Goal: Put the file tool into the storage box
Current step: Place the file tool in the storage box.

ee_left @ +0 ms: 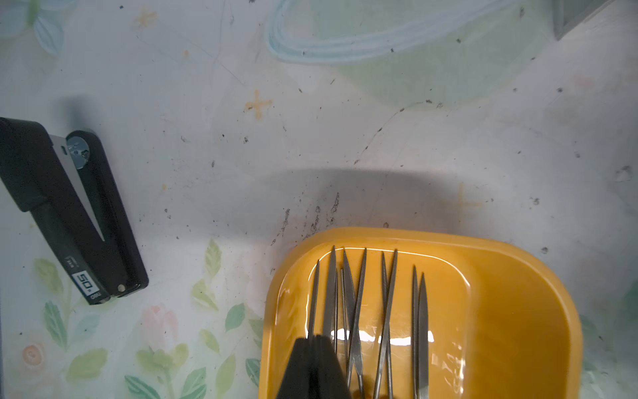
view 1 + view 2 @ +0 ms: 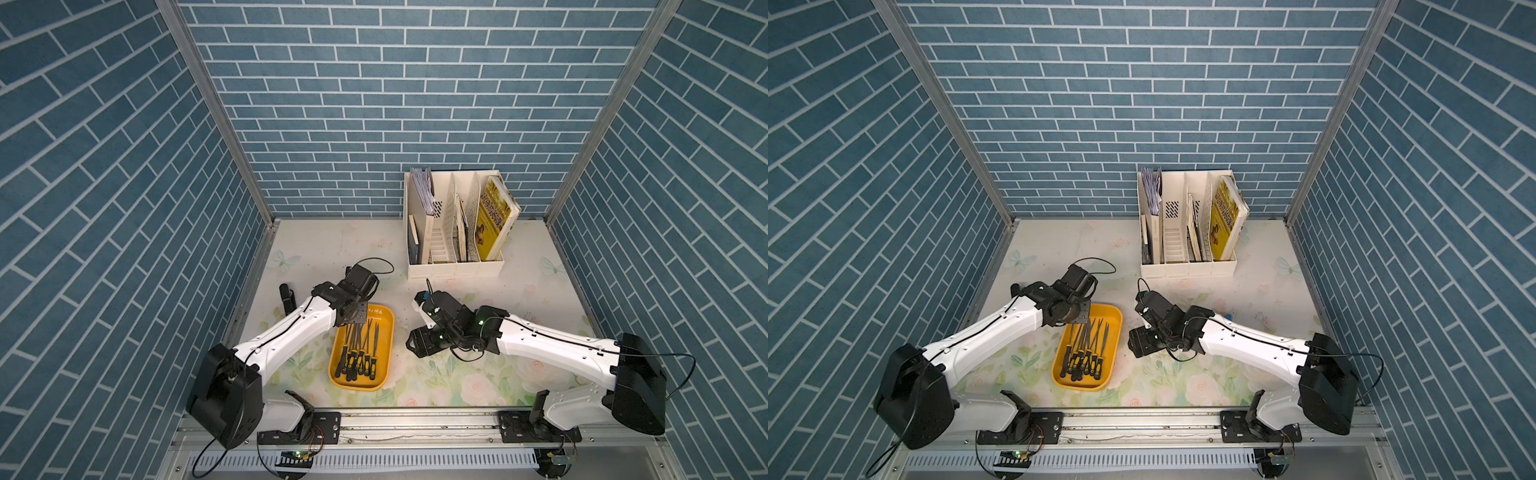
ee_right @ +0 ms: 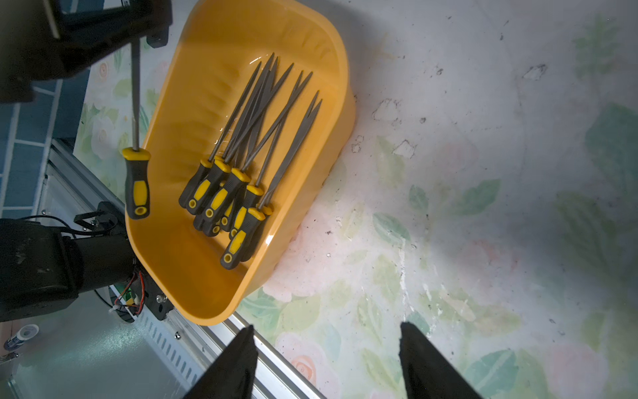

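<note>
Table: floral top, blue brick walls round; yellow box [image 2: 384, 332] sits nearer L arm.
L gripper [image 1: 314, 342]: pressed shut on metal shaft of file [image 3: 137, 183], above box's far end.
File: held in air, handle end twd robot base, at box's L rim; over rim or just outside, can't tell.
Axis: looks roughly along box's length, like files [image 3: 241, 155] lying inside.
R gripper [image 3: 328, 326]: spread, empty, beside box's other long side, apart.
Next: prob. small shift twd box centre, then let go; L arm's job.
</note>
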Tool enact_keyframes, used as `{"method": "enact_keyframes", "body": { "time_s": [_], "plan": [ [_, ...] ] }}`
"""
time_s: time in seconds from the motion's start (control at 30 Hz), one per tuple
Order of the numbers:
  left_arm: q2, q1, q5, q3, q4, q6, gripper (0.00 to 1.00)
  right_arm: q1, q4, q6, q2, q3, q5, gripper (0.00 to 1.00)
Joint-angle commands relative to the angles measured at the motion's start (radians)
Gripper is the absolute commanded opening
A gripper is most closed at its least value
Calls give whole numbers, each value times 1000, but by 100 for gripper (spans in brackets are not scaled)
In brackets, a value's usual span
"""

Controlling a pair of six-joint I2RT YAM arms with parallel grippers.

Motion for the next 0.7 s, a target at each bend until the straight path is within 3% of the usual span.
{"method": "enact_keyframes", "body": {
  "time_s": [0.0, 0.27, 0.37, 0.43, 0.47, 0.67],
  "plan": [
    [37, 6, -15, -42, 23, -25, 0, -2, 10, -25, 1, -4, -8, 68],
    [74, 1, 12, -106, 85, -40, 1, -2, 10, -33, 3, -6, -8, 68],
    [72, -2, 21, -122, 96, -46, 19, -2, 10, -39, 6, -12, -4, 68],
    [61, -3, 24, -130, 96, -54, 40, -3, 14, -41, 8, -16, -4, 68],
    [52, -4, 27, -130, 93, -58, 46, -3, 15, -42, 9, -19, -5, 68],
    [-59, -1, -14, -39, -7, -76, 64, -54, -17, -82, -36, -11, 20, 69]
  ]
}}
